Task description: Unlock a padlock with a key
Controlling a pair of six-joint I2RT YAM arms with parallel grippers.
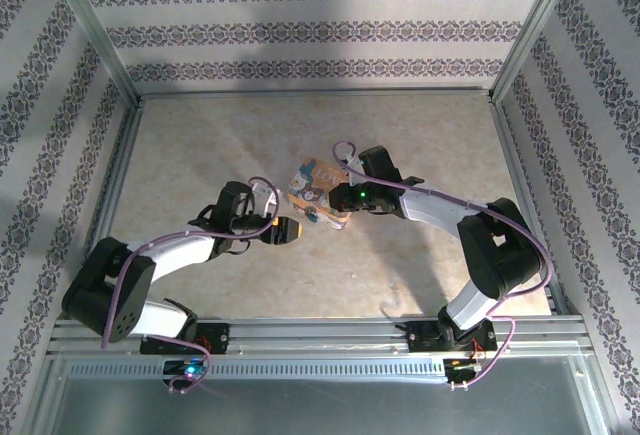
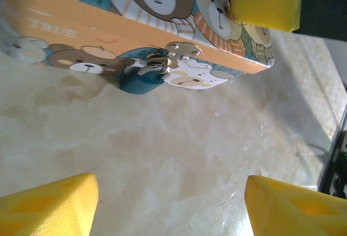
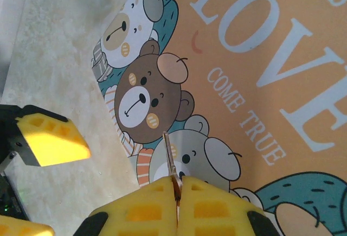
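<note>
With the right hand (image 3: 178, 195) clamped on the key (image 3: 170, 160) above the bear-print box (image 3: 260, 84) and the left hand (image 2: 172, 203) open facing the padlock (image 2: 147, 73) hanging at its clasp (image 2: 183, 49), insertion likely comes next, needing keyhole alignment.

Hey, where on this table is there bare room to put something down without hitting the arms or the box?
Bare: the far strip of the table between the box and the back wall, and the near middle between the two arm bases. Crowded: the centre, where the left gripper and the right gripper, pinching the key, sit at the box.
</note>
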